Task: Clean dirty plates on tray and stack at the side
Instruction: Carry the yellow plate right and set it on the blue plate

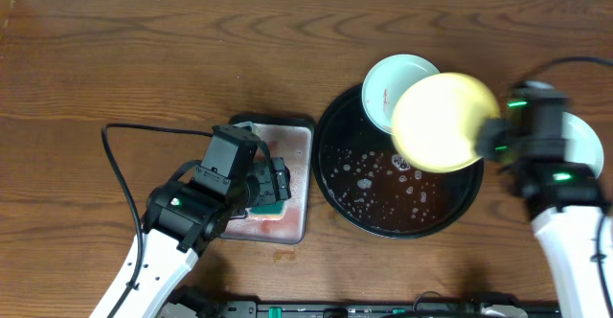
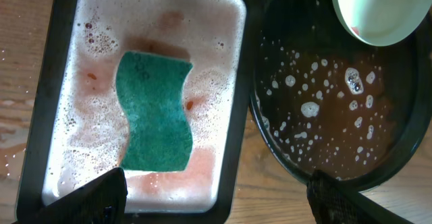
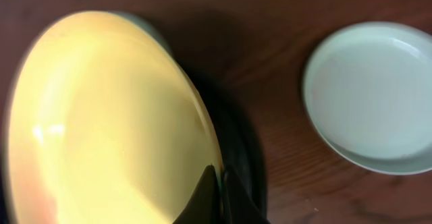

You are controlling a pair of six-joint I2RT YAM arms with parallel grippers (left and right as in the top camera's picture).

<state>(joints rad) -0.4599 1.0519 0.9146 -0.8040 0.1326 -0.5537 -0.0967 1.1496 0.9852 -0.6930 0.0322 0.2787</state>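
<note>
Brown wood-grain counter (image 1: 144,59) carries the glossy black tray (image 1: 329,186) at centre-right, its floor wet and dotted with white suds (image 1: 366,179).

The yellow plate (image 1: 441,122) is raised over the right half of the tray and tilted. The right pincer (image 1: 488,138) is clamped fully closed on its rim; the wrist view shows the dark fingertips (image 3: 206,193) pinched together at the plate's lower edge. No smear is discernible on its visible face.

A smeared mint plate (image 1: 391,86) sits at the far rim of the tray with a streak of red sauce inside, partly covered from above by the yellow plate. A clean mint plate (image 3: 371,96) lies on the counter just right of the tray, off it and beneath the right arm.

The left pincer (image 2: 219,204) stands spread wide and holds nothing. It hangs above a rectangular black-walled pan (image 1: 294,155) left of the tray. Pink-tinged foam (image 2: 216,69) fills the pan, and a teal sponge (image 2: 154,113) lies flat in it, between the open fingers (image 2: 94,197) and untouched.
</note>
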